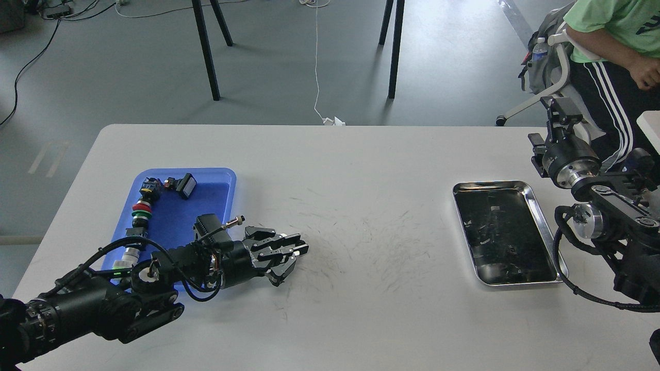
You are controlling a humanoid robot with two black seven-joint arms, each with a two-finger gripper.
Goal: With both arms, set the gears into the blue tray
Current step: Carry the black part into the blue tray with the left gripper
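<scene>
The blue tray [216,178] lies at the table's left and holds a row of colourful push-button switches [142,208] and a black connector [185,185]. No gears show anywhere in this view. My left gripper [299,251] hovers low over the bare table just right of the tray's near corner, pointing right. Its fingers lie close together and nothing is visible between them. My right arm comes in at the right edge. Its gripper [562,111] is held up beyond the table's far right corner, seen dark and from the side.
A shiny steel tray [546,226] with a dark bottom lies at the right, near my right arm. A seated person [619,62] in a green shirt is behind the table's right corner. Chair legs and cables stand on the floor beyond.
</scene>
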